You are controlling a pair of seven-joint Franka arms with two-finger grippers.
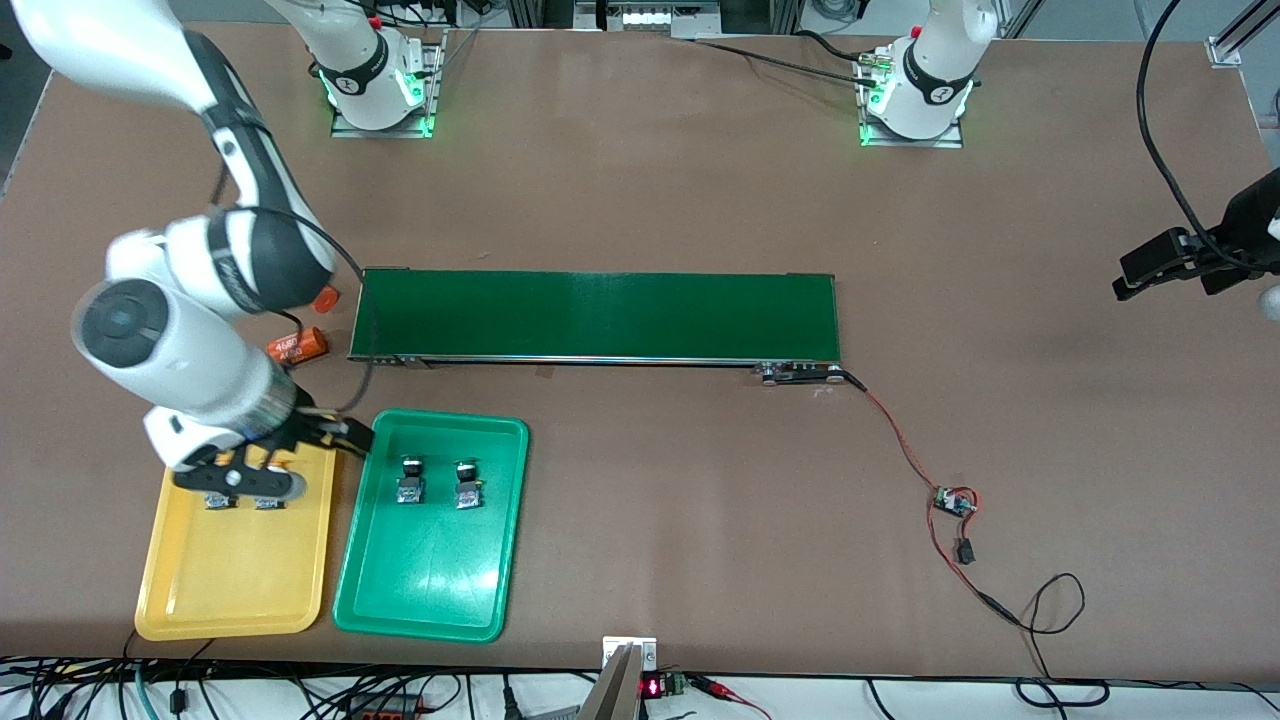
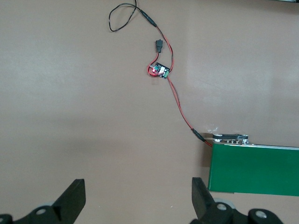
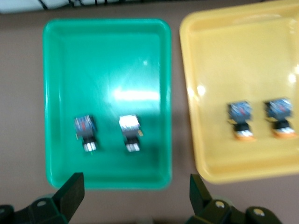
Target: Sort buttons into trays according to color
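While the right gripper (image 1: 262, 470) hung with its fingers spread wide and nothing between them over the top end of the yellow tray (image 1: 190, 590), all four buttons already lay in trays. Two buttons with yellowish-orange caps (image 3: 240, 119) (image 3: 279, 115) sat side by side in the yellow tray, almost straight beneath that gripper in the front view, though they lay off to one side of its open jaws rather than just below. The other two buttons (image 1: 410, 481) (image 1: 467, 486) rested side by side in the green tray (image 1: 430, 600), which lay just beside the yellow one, toward the left arm's end of the table; their cap colour could not be made out. In the right wrist view each button's long axis ran from blocky body to cap, all four roughly parallel.

The left gripper (image 1: 1160, 262) waited well apart at the table's edge on its own end, fingers likewise wide open and empty, over bare tabletop near the conveyor belt (image 1: 598, 315) and a small circuit board (image 2: 160, 71) on red and black wires. The right arm was by far the nearer to both trays. Two orange cylinders (image 1: 297, 346) lay beside the belt's end, near the yellow tray.

Judging by this layout, the sorting looked finished, and the sensible next move for the right arm was simply a clear lift upward, away from the buttons.
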